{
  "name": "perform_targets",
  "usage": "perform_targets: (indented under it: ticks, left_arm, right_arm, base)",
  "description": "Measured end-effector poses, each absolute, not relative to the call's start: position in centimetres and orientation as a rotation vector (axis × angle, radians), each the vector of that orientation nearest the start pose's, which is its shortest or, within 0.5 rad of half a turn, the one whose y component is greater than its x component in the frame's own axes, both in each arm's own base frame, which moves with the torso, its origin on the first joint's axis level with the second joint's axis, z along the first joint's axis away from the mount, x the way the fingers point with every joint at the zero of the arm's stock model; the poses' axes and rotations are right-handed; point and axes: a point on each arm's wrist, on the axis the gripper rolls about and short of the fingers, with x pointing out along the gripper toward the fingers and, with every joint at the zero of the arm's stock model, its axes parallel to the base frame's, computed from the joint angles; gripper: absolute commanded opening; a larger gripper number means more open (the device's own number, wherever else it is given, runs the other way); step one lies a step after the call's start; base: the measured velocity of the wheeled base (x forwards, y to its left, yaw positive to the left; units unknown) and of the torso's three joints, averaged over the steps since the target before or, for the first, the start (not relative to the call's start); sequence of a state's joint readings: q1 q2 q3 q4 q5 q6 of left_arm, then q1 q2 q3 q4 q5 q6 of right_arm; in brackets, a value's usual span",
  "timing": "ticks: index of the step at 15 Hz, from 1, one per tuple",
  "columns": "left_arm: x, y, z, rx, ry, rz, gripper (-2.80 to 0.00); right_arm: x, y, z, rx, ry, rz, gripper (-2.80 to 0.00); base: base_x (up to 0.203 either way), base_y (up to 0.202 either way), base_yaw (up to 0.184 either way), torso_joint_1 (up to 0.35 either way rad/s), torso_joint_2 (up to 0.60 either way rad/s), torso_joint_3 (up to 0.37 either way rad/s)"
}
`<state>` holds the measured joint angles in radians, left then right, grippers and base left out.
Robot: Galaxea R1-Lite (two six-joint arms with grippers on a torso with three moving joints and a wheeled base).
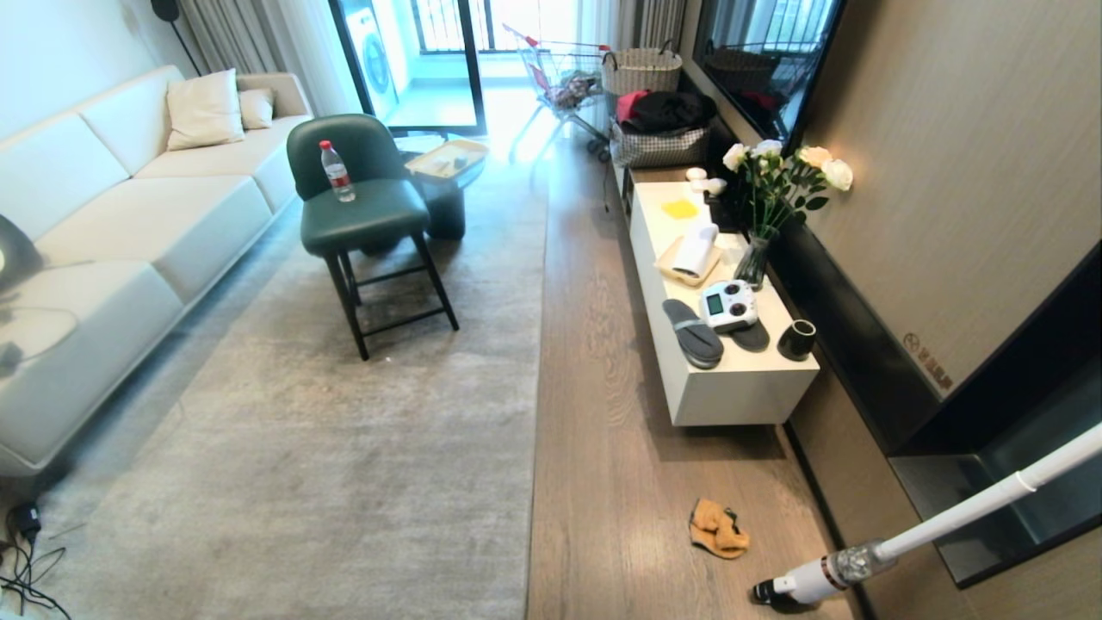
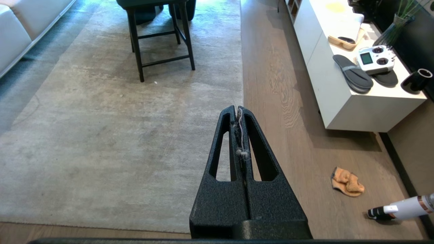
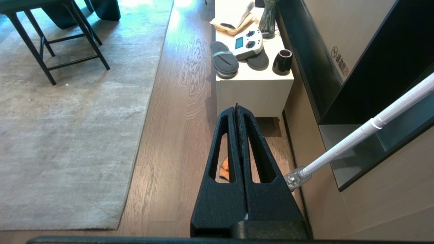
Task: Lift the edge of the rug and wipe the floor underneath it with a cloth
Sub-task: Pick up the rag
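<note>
**Op:** Head view: neither arm shows. The rug edge [image 1: 538, 344] runs straight along the floor [image 1: 603, 387], pale short pile against streaked wood-grain planks. The cloth [image 1: 719, 528], orange and crumpled, lies on the planks well apart from it.

**Spotter:** Risk?

**Op:** That vacuum wand [image 1: 947, 517] leans near the cloth; I could knock it reaching down.

**Spotter:** Left wrist?

**Op:** Left end effector [image 2: 239, 112] fully closed, empty apart from lint in the seam. Thin, flat edge, so pinching may slip.

**Spotter:** Right wrist?

**Op:** Right end effector [image 3: 236, 110] closed, holding nothing, above the cloth [image 3: 224, 171].
</note>
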<state>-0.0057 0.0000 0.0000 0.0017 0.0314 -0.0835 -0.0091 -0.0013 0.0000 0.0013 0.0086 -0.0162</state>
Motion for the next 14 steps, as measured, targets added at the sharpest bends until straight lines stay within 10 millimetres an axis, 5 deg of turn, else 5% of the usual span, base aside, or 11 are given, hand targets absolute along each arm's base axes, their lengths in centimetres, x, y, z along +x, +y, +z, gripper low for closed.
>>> perform_targets:
  ticks: [14]
  left_arm:
    - [-2.28, 0.09, 7.53, -0.084, 0.000, 0.026, -2.80]
  right_arm:
    - [-2.29, 0.04, 7.53, -0.017, 0.000, 0.000, -2.80]
  base:
    - [0.000, 0.000, 0.000, -0.006, 0.01, 0.008]
